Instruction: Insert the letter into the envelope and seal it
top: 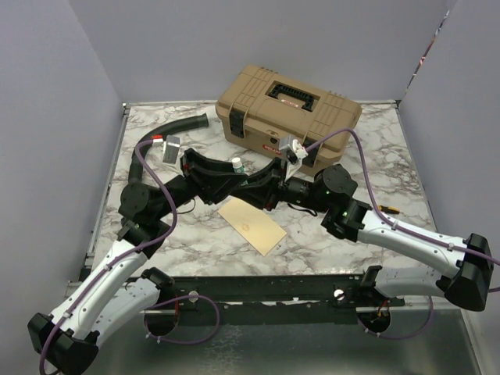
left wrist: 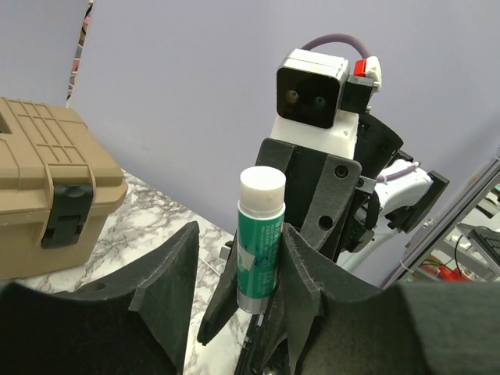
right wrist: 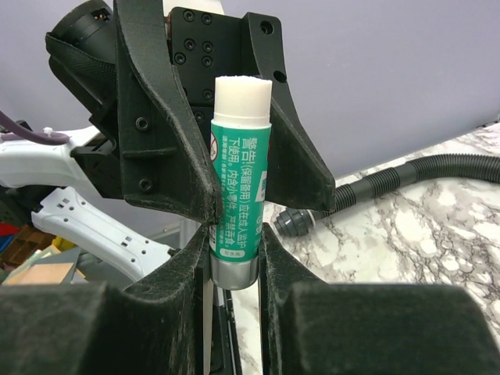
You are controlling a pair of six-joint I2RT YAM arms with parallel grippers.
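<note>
My right tool (right wrist: 234, 234) pinches the glue stick (right wrist: 240, 172), my left tool (left wrist: 241, 250) stands spread around it, so I judge gluing the envelope (top: 251, 225) shut remains.

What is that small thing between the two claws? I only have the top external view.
Observer: A glue stick, with a green printed label and a white top.
Operator: Which claw has it?
Observer: The right claw is clamped on its lower end, just above the grey base.
Operator: And the left one?
Observer: The left claw stands open around the stick. Its wrist view shows a clear gap beside one finger.
</note>
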